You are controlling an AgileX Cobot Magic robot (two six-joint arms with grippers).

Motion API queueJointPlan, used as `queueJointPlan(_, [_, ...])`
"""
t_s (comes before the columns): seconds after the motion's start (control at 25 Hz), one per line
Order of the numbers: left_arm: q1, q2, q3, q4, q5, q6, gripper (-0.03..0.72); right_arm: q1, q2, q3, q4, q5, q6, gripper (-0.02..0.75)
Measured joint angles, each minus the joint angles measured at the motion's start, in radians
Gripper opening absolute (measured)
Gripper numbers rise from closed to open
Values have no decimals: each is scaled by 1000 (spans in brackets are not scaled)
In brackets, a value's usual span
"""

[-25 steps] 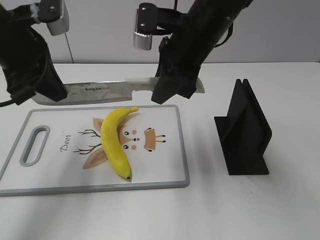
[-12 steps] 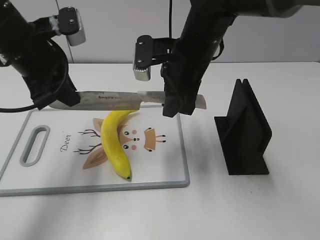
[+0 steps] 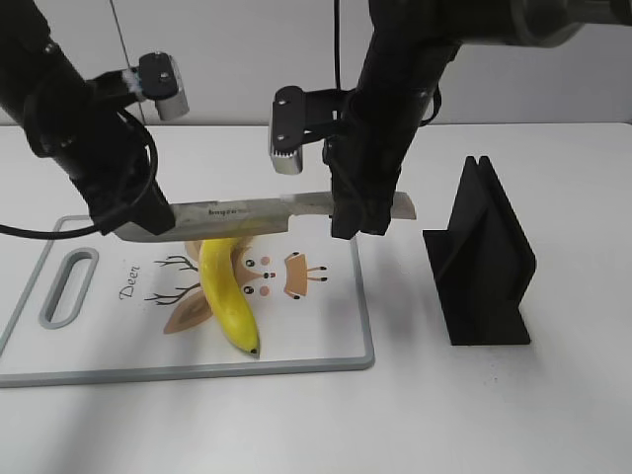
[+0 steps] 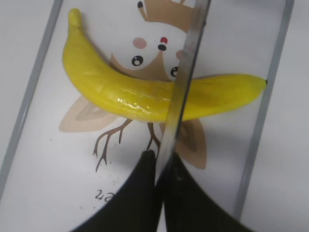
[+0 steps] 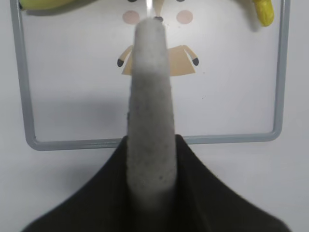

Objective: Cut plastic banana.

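Note:
The yellow plastic banana (image 3: 225,288) lies whole on the white cutting board (image 3: 326,336), also in the left wrist view (image 4: 120,92). A knife (image 3: 237,212) hangs level across the banana's stem end, just above it. My left gripper (image 3: 133,222) is shut on the blade's tip end; in its wrist view (image 4: 161,162) the blade (image 4: 186,67) crosses the banana. My right gripper (image 3: 357,212) is shut on the grey knife handle (image 5: 149,111). In the right wrist view, bits of the banana (image 5: 263,10) show at the top edge.
A black knife stand (image 3: 484,262) stands on the white table to the right of the board. The board has a handle slot (image 3: 67,286) at its left end and a deer drawing under the banana.
Both grippers have carried the knife forward and down, from behind the board's far edge to over the banana's stem end. The banana has not moved.

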Motion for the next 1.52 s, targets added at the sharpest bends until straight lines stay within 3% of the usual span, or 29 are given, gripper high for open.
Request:
queueJointPlan(0.28, [-2, 102, 82, -20, -156, 9, 14, -1, 115, -5, -14, -61, -5, 183])
queueJointPlan(1.52, [1, 124, 93, -62, -179, 15, 16, -9, 152, -16, 1, -86, -17, 195])
